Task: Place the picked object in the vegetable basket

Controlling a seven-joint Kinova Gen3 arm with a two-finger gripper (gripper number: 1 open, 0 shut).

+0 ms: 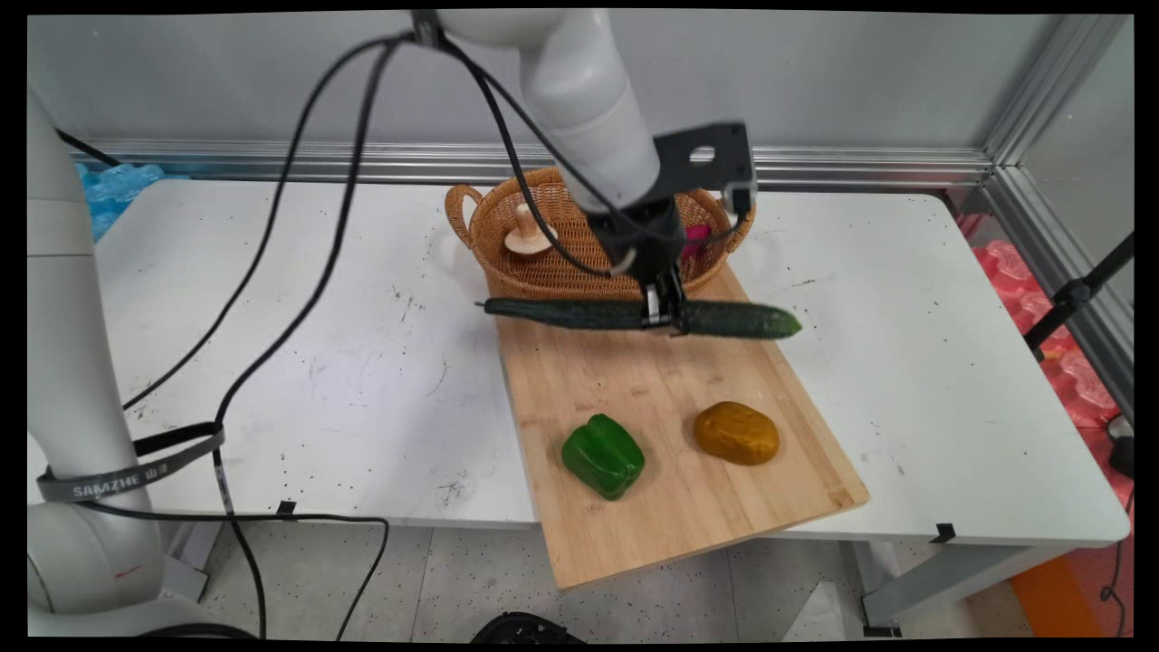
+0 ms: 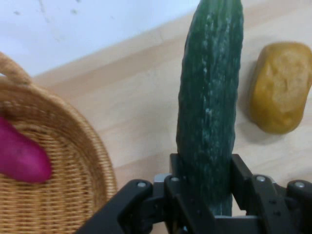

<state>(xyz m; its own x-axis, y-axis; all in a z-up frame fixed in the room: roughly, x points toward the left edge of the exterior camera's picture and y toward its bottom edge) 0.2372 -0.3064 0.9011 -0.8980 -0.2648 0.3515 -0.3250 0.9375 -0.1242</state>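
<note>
Cucumber (image 1: 579, 314) pinched mid-length by the gripper (image 1: 664, 310) fingers, lifted above the cutting board (image 1: 670, 507), just near of the basket (image 1: 543, 272).

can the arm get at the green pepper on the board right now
Probably not yet: the end effector is shut on the cucumber. The green pepper itself lies uncovered on the cutting board.

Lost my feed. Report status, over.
Pincer shut on cucumber, held level above cutting board. Basket just behind. Green pepper, potato on board, apart.
</note>
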